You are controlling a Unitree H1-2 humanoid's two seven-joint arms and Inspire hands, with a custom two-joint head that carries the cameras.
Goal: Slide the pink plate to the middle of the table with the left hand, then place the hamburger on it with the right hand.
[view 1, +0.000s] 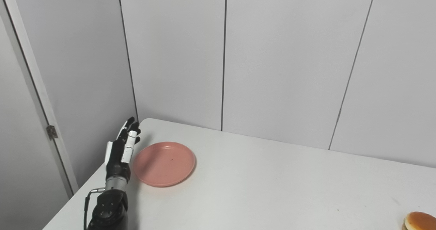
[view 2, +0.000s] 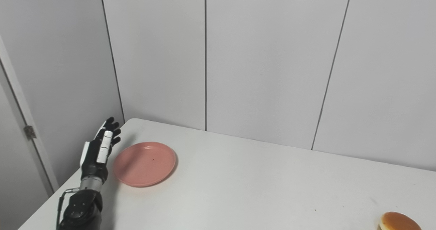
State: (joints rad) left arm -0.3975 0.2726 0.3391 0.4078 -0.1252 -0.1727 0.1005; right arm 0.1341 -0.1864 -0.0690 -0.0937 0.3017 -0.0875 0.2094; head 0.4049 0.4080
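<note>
The pink plate (view 1: pixel 164 163) lies empty on the white table (view 1: pixel 259 189) near its far left corner. My left hand (view 1: pixel 121 151) stands edge-on just left of the plate's rim, fingers straight and apart, holding nothing; I cannot tell if it touches the rim. It also shows in the right eye view (view 2: pixel 97 151), with the plate (view 2: pixel 144 163) beside it. The hamburger (view 2: pixel 398 221) sits at the table's near right, cut off by the picture's edge; only its brown bun top shows. My right hand is out of view.
Grey wall panels (view 1: pixel 272 60) stand close behind the table's far edge. The table's left edge runs just beside my left forearm (view 1: pixel 109 209), with a door frame and hinge (view 1: pixel 51 132) beyond it.
</note>
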